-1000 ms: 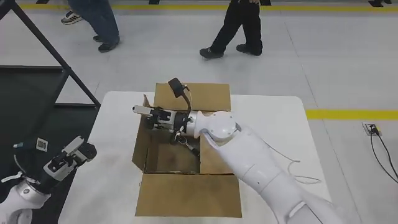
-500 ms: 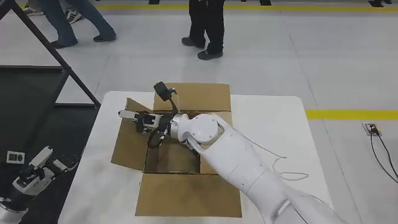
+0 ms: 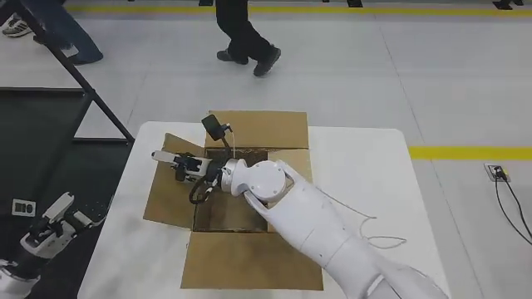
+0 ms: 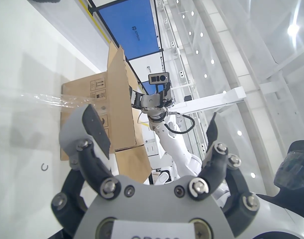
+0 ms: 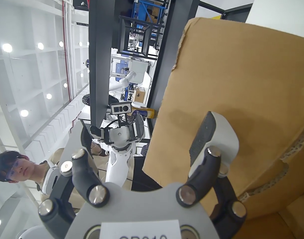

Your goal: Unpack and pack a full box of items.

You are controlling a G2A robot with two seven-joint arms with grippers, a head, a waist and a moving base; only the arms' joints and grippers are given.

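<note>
Your left gripper [image 3: 66, 213] hangs beside the white table [image 3: 366, 183], fingers spread. Mid-table stands the brown cardboard box [image 3: 253, 262]. Your right gripper [image 3: 165, 159], fingers apart, rests against its side flap [image 3: 166, 203]. You're likely opening flaps; next, reach inside.

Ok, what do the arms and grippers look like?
The right arm is a glossy white shell with a looping black cable at the wrist. The left gripper and right gripper match: grey screwed plate, black linkages, white-backed fingers with dark pads, a white label.
</note>
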